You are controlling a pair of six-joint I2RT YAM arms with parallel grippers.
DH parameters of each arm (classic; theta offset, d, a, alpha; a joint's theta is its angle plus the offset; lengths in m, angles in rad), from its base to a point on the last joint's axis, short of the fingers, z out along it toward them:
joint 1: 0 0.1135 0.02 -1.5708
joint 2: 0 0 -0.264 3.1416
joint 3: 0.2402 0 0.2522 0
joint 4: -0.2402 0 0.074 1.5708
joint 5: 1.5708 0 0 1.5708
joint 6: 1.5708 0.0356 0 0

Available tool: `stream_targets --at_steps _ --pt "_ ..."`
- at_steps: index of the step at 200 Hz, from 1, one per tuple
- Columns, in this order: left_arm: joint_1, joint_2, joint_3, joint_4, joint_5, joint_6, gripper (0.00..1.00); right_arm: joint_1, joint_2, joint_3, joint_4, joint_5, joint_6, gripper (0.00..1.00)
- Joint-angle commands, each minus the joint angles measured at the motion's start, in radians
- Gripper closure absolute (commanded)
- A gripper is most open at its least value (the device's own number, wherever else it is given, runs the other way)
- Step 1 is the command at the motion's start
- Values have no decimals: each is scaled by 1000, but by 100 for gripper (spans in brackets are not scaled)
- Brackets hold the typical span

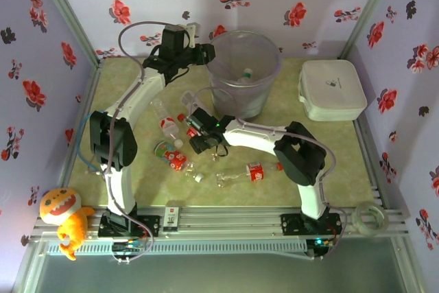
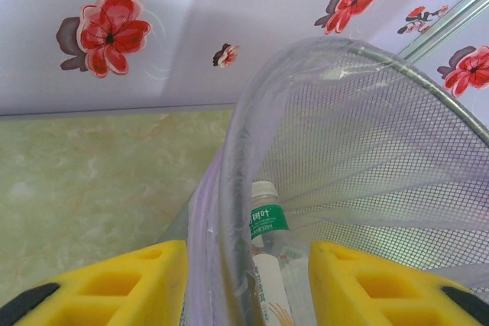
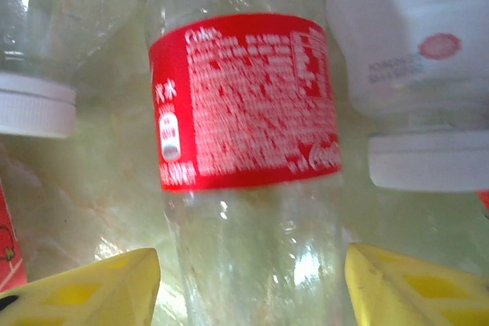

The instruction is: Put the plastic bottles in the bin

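The bin (image 1: 226,94), a translucent grey-lilac bucket, stands at the back of the table with a green-labelled bottle (image 1: 245,73) inside it. My left gripper (image 1: 206,53) is open astride the bin's (image 2: 229,188) left rim, one finger outside and one inside, next to that bottle (image 2: 269,221). Several plastic bottles (image 1: 248,173) lie on the table in front of the bin. My right gripper (image 1: 199,135) hangs low over them. In the right wrist view it (image 3: 252,265) is open around a clear red-labelled bottle (image 3: 244,97), with a gap on each side.
White-capped bottles (image 3: 34,108) (image 3: 428,162) lie close on both sides of the red-labelled one. A white rounded-square box (image 1: 333,88) sits at the back right. A tape roll (image 1: 369,216) and an orange toy (image 1: 62,214) rest by the front rail.
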Motion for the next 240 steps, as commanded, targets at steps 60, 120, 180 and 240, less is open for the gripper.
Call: stream_targets --at_steps 60,120,180,240 --pt "8 -40 -11 6 13 -8 53 -4 -54 -15 -42 -4 -8 47" --pt "13 -43 -3 4 12 -8 53 -63 -374 -94 -281 -199 -144 49" --pt "19 -13 40 27 2 -38 53 -153 -660 -91 -569 -346 -210 53" --pt "18 -1 28 41 3 -60 54 -406 -823 -32 -354 -496 -81 56"
